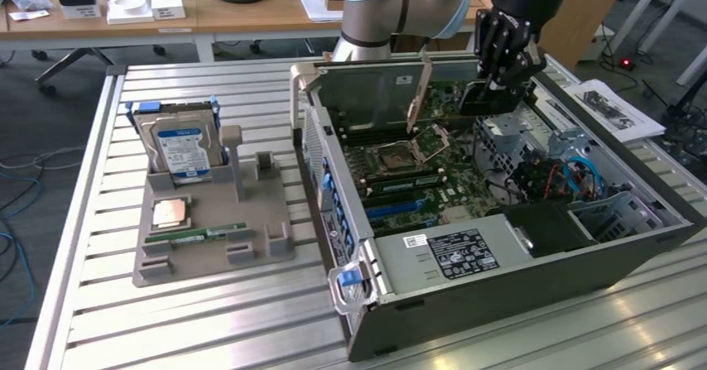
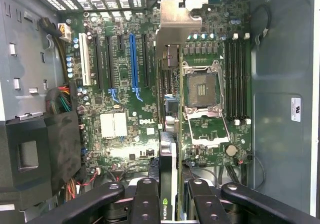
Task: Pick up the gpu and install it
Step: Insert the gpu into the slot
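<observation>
Black multi-finger gripper (image 1: 494, 84) is clamped on the gpu (image 2: 168, 154), a thin dark expansion card with a silver end bracket. The pads pinch its two flat faces, so it hangs on edge. The card is in the air inside the open grey computer case (image 1: 519, 304), near the case's middle and above the green motherboard (image 2: 100, 149). It is not seated: the long blue slot (image 2: 134, 59) stands empty, off to one side of the card. Judgement: the on-edge hold suits a straight push into a slot.

Bright even light, soft glare on the metal table (image 1: 199, 320), shadow inside the computer case (image 1: 497, 304).
</observation>
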{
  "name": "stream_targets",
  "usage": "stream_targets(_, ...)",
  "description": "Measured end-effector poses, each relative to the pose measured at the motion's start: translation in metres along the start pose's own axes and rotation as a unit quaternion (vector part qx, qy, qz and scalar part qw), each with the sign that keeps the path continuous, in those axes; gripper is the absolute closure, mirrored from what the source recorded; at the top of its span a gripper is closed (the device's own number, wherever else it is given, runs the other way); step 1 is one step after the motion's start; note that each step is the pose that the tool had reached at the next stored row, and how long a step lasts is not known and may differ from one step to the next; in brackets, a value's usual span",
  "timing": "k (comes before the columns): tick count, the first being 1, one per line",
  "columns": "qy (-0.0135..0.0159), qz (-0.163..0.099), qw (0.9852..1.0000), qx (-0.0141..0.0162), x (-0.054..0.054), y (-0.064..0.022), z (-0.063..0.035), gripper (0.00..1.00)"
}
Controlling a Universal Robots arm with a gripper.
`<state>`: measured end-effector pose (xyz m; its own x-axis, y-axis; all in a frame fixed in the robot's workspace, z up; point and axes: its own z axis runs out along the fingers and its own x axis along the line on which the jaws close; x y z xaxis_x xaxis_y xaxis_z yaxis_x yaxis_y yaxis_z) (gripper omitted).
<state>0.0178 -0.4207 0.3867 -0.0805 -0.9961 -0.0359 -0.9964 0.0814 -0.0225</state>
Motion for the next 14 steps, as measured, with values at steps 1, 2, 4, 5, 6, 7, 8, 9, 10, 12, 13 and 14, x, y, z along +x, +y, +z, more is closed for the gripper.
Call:
stream_targets(1, 0.0000, 0.000, 1.0000, 0.0000, 0.000, 0.0000, 0.0000, 0.73)
stream_targets(2, 0.0000, 0.000, 1.0000, 0.0000, 0.000, 0.0000, 0.0000, 0.73)
stream_targets(4, -0.0001, 0.000, 1.0000, 0.0000, 0.000, 0.0000, 0.0005, 0.73)
stream_targets(5, -0.0001, 0.000, 1.0000, 0.0000, 0.000, 0.0003, 0.0007, 0.73)
stream_targets(6, 0.0000, 0.000, 1.0000, 0.0000, 0.000, 0.0008, 0.0008, 0.73)
stream_targets(7, 0.0000, 0.000, 1.0000, 0.0000, 0.000, 0.0014, 0.0009, 0.73)
stream_targets(8, 0.0000, 0.000, 1.0000, 0.0000, 0.000, 0.0022, 0.0010, 0.73)
stream_targets(9, 0.0000, 0.000, 1.0000, 0.0000, 0.000, 0.0036, 0.0011, 0.73)
stream_targets(10, 0.0000, 0.000, 1.0000, 0.0000, 0.001, 0.0055, 0.0011, 0.73)
stream_targets(12, 0.0000, 0.000, 1.0000, 0.0001, 0.001, 0.0103, 0.0011, 0.73)
stream_targets(13, 0.0000, 0.000, 1.0000, 0.0002, 0.001, 0.0128, 0.0011, 0.73)
stream_targets(14, 0.0000, 0.000, 1.0000, 0.0002, 0.001, 0.0151, 0.0010, 0.73)
